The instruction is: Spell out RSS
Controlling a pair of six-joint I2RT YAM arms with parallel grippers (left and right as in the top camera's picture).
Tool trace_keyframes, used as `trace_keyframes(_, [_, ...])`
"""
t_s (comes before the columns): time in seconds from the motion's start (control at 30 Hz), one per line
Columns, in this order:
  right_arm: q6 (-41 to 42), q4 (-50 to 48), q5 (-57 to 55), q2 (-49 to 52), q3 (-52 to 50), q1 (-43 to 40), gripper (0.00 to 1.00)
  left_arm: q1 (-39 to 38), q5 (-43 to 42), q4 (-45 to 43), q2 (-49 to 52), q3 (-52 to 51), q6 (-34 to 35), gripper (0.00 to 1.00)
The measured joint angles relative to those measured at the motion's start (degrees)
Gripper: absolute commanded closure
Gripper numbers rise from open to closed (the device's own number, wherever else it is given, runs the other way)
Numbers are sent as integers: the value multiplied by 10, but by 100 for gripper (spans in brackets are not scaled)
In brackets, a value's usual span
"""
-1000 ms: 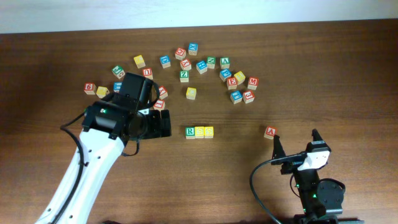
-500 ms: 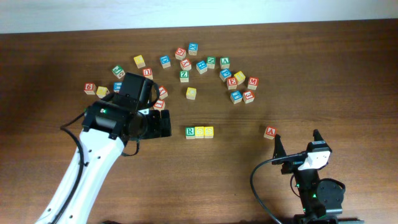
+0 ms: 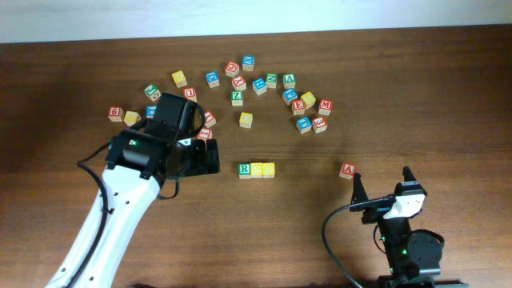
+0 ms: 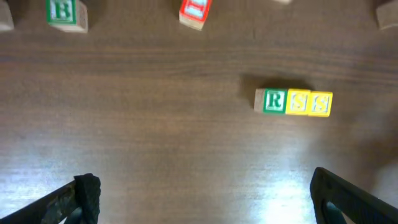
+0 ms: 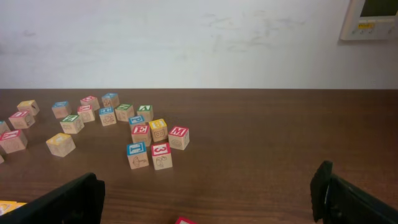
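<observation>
Three blocks, one green R block [image 3: 245, 170] and two yellow S blocks [image 3: 262, 170], sat touching in a row mid-surface [image 3: 400, 80]. The left wrist view showed the letters plainly. The overhead view took in the most loose blocks [image 3: 246, 119], perhaps two dozen. The left claw [image 3: 214, 159] and right claw [image 3: 381, 182] gaped wide, empty.

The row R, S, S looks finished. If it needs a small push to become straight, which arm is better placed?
Left. The left fingers, open, sit just beside the row, and the left wrist camera sees it fully. The right fingers rest farther away, past the A block.
</observation>
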State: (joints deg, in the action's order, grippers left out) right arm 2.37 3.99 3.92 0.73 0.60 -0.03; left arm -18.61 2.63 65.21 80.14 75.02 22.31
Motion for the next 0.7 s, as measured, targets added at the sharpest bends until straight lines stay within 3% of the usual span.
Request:
trace_keyframes(0.17, [0, 0, 0, 0, 0, 0, 2, 0, 13, -122, -45, -68, -65, 1])
trace_keyframes(0.23, [0, 0, 0, 0, 0, 0, 2, 12, 8, -189, -117, -163, -75, 1])
trace_keyframes(0.37, [0, 0, 0, -1, 0, 0, 1, 52, 4, -212, -275, -329, -80, 1])
trace_keyframes(0.53, [0, 0, 0, -1, 0, 0, 2, 66, 31, -225, -487, -403, -80, 1])
trace_keyframes(0.7, [0, 0, -1, -1, 0, 0, 2, 125, 2, -327, -623, -515, -107, 1])
